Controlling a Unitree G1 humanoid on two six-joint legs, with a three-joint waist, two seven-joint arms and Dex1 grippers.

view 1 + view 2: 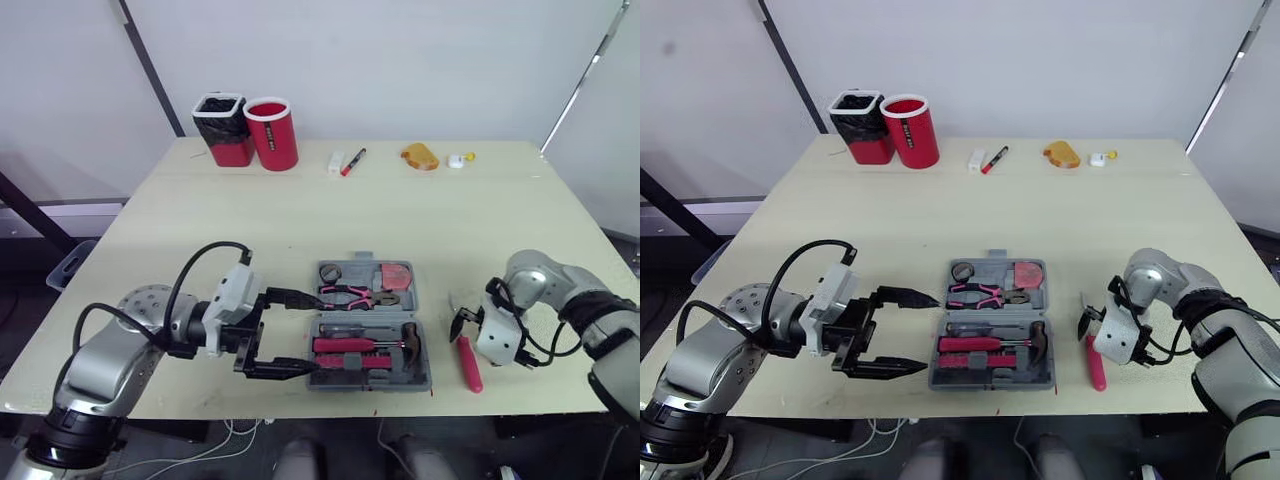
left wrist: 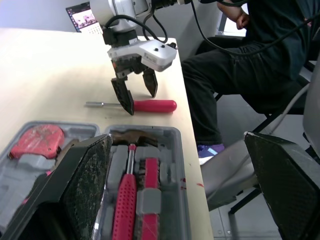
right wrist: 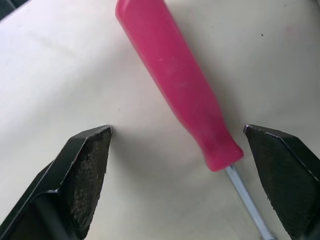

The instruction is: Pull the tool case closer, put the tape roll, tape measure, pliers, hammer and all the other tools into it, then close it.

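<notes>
Packing step: pink-handled, steel-shafted screwdriver (image 1: 469,365), seemingly the last loose tool, about to be grasped.
Head views: open grey plastic tool case (image 1: 424,372) close in front, hammer (image 1: 365,345) and pliers (image 1: 352,294) inside; left gripper (image 1: 315,332) spread wide at its left edge, empty. Left wrist view: right gripper (image 2: 141,98) parted over the screwdriver, just beyond the case. Right wrist view: fingers (image 3: 82,165) wide, flanking the handle, holding nothing. Next: lower, clamp. No legible lettering.

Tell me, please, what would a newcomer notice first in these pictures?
The open grey tool case near the front edge of the table, with pink-handled tools lying in it. The left claw stands open at its left side, and to its right the right claw is open over a pink-handled screwdriver lying on the table.
</notes>
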